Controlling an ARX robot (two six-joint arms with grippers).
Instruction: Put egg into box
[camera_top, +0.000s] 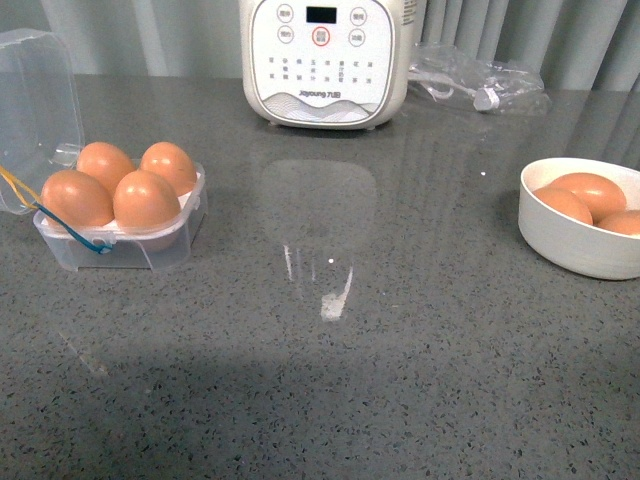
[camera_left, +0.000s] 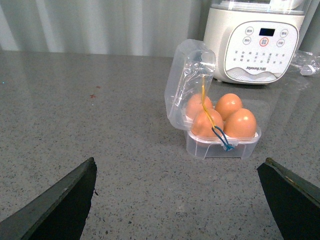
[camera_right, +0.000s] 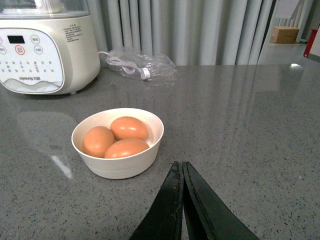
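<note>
The box (camera_top: 160, 250), full at the front view's middle left, sits nearest the left gripper (camera_left: 180, 167) (spread apart, empty); the right gripper (camera_right: 181, 167) is pressed together.

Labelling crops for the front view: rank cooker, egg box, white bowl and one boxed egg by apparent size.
Cooker and egg box: too close to rank; cooker is cropped and farther.
White bowl, partly cut off.
Boxed egg, smallest.

Box lid (camera_top: 40, 100) clipped by the front view's left edge, bowl (camera_top: 575, 248) by its right — cooker button labels illegibly small.
</note>
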